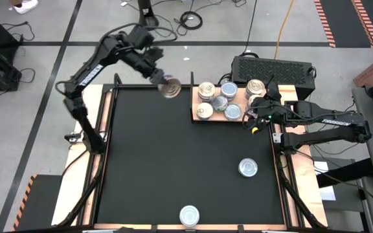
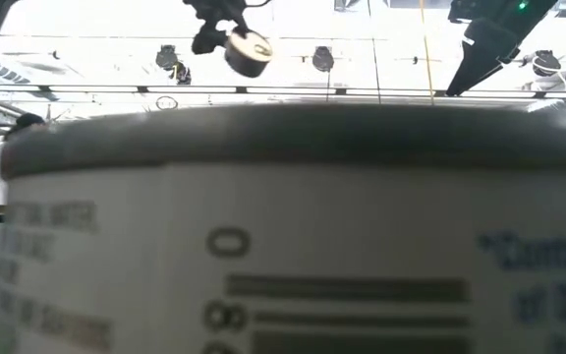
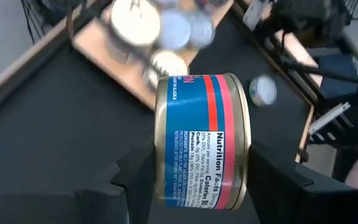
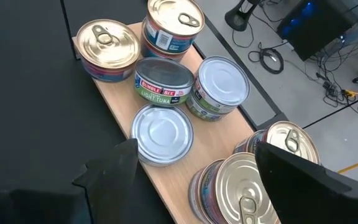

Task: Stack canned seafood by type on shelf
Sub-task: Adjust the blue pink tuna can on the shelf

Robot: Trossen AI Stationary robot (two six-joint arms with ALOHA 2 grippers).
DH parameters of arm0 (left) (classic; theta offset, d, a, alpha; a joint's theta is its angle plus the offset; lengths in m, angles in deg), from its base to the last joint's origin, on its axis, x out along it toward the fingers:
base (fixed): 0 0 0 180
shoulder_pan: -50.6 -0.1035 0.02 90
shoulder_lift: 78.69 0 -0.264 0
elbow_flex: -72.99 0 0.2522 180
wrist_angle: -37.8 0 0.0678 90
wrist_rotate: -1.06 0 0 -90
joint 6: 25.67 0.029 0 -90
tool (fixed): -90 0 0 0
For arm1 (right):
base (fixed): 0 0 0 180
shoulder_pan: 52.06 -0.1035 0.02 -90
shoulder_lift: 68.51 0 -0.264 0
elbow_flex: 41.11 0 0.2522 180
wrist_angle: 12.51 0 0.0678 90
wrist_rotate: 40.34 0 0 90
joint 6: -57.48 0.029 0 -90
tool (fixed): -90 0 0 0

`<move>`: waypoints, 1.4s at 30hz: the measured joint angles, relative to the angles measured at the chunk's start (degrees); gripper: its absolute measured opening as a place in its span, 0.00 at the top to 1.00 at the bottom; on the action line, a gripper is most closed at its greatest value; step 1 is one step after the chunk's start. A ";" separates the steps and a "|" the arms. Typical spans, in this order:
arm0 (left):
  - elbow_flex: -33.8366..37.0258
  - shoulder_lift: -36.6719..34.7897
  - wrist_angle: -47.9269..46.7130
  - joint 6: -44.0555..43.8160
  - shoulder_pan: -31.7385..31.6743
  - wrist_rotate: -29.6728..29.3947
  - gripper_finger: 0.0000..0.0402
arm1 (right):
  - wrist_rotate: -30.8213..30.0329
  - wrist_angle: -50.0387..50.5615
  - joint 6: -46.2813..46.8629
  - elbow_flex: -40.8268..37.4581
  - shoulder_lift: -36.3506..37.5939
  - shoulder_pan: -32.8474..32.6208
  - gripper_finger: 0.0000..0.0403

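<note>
My left gripper [image 1: 162, 81] hangs above the table's far edge, just left of the shelf [image 1: 197, 98], shut on a tin [image 1: 171, 87] with a blue and red label [image 3: 201, 140]. The low view shows that tin [image 2: 246, 51] high in the air. The shelf is a light wooden board carrying several tins [image 4: 163, 81] with gold and silver tops, some stacked. My right gripper [image 1: 256, 116] is open at the shelf's right end, with its fingers either side of a gold-topped stack [image 4: 244, 186]. Two more tins [image 1: 248, 168] [image 1: 188, 215] stand on the black table. My left gripper pinches the tin between its two fingers [image 3: 135, 180], one on each flat end [image 3: 246, 155], so the labelled wall faces the wrist camera. The tin is lifted clear of the table and tipped onto its side.
A black ventilated box [image 1: 272, 66] sits behind the shelf. Narrow wooden strips [image 1: 103, 129] run along the table's sides. One tin stands right against the low camera [image 2: 283, 246] and blocks most of that view. The black mat's middle [image 1: 173, 155] is bare.
</note>
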 joint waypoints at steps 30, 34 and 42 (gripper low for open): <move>89.29 -1.50 128.96 -59.80 -6.74 15.49 0.47 | 3.01 -0.94 1.74 0.00 -0.03 0.00 0.21; 89.16 3.83 143.35 -67.15 -5.89 15.21 0.47 | 3.02 -0.94 3.19 0.00 -0.03 0.00 0.21; 86.33 11.00 149.23 -70.44 -1.69 11.39 0.47 | 2.89 -1.45 3.10 0.00 -0.03 0.00 0.21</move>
